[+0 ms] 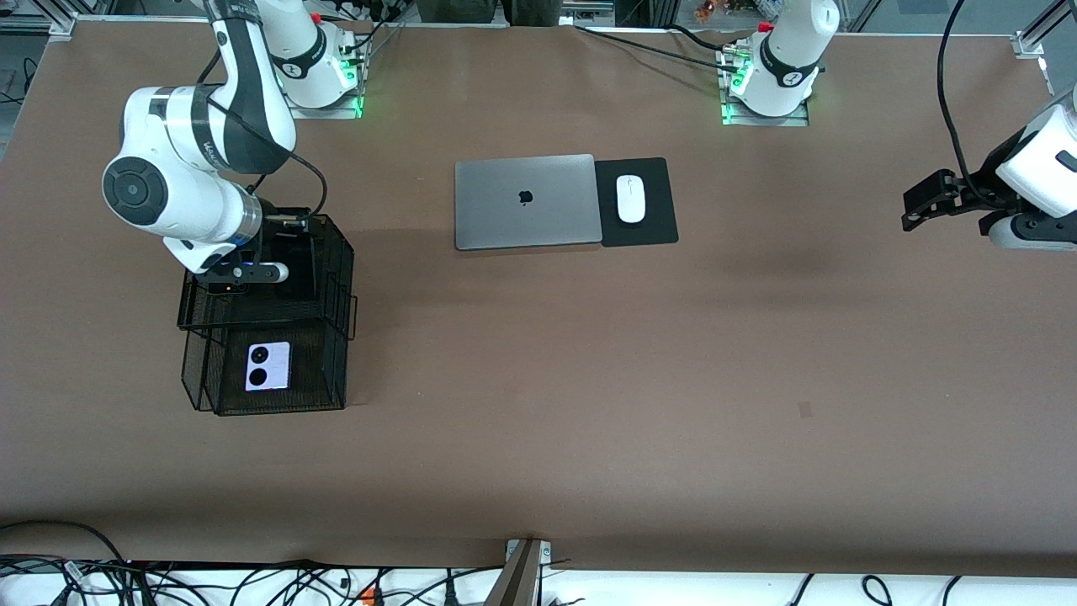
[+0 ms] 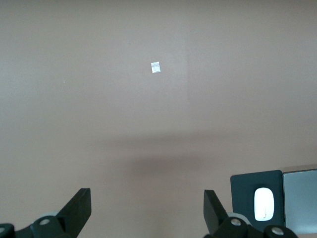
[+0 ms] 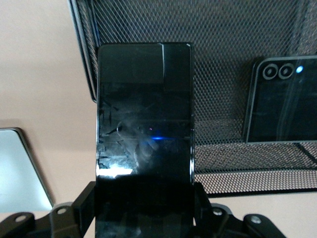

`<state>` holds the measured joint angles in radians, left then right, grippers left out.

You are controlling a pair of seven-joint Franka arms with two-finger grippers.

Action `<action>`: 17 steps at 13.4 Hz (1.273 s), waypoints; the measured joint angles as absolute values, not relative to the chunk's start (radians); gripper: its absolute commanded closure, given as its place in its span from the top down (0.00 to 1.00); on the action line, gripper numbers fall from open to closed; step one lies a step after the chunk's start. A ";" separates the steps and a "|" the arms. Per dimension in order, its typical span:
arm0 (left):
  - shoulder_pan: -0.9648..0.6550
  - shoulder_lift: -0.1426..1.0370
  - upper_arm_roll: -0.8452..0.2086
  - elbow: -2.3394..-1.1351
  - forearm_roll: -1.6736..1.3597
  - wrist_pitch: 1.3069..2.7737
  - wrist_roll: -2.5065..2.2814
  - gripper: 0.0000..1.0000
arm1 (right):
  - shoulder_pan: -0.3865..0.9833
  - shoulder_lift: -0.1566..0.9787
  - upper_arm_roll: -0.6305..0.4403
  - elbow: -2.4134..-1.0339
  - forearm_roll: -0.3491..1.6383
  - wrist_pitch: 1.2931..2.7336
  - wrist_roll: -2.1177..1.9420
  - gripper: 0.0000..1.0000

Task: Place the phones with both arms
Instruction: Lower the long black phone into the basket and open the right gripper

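Note:
My right gripper (image 1: 242, 278) hangs over the upper tier of a black mesh rack (image 1: 348, 296) and is shut on the long slim black phone (image 3: 143, 114), gripping its lower end (image 3: 143, 199). The small squarish black phone (image 3: 282, 101) lies inside the rack beside the held one. The lilac-white phone with two black circles (image 1: 267, 366) lies in the rack's lower tier, nearer the front camera. My left gripper (image 1: 917, 206) is open and empty in the air over bare table at the left arm's end, and it also shows in the left wrist view (image 2: 147, 208).
A closed grey laptop (image 1: 524, 202) sits mid-table with a white mouse (image 1: 630, 199) on a black pad (image 1: 652, 227) beside it. They also show in the left wrist view, mouse (image 2: 264, 204). A small white scrap (image 2: 155, 67) lies on the brown table.

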<state>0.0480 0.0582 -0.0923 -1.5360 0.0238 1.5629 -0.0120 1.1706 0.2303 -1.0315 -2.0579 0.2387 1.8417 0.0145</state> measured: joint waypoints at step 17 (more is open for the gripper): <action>0.048 0.058 -0.092 -1.536 0.024 1.563 -0.012 1.00 | 1.159 0.319 -1.045 -2.061 0.242 1.955 0.030 1.00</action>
<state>0.0482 0.0582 -0.0923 -1.5360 0.0238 1.5628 -0.0120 1.1586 0.3192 -1.0454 -2.0609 0.2423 1.9550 0.0301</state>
